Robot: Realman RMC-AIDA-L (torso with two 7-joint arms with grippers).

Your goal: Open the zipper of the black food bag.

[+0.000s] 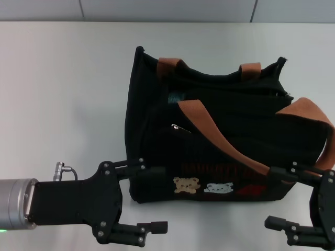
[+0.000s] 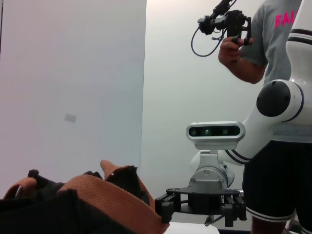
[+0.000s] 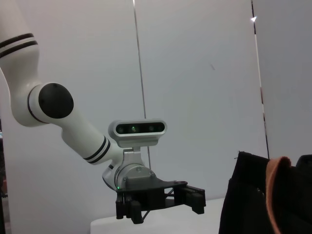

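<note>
The black food bag [image 1: 220,136] sits right of centre in the head view, a boxy tote of matte woven fabric, its sides slightly slumped; two orange-brown webbing straps [image 1: 209,130] with a coarse ribbed weave cross it, one looping off the right end; tan and white bear patches [image 1: 204,186] and red lettering run along its lower face; a short pocket zipper with a silver pull [image 1: 180,128] lies on the left part of the face. The zipper [image 1: 282,94] is on the left part of the bag's face, its pull small but visible. The left gripper [image 1: 152,198] fills the lower left, black angular plates bolted on a silver cylinder, fingers spread wide and holding nothing, the upper finger at the bag's lower left corner; the right gripper [image 1: 280,196] at lower right is likewise spread and empty. The table [image 1: 63,104] is smooth, pale and matte; behind it stands a panelled white wall [image 1: 167,9]; a person [image 2: 278,97] in a grey shirt shows in the left wrist view.
</note>
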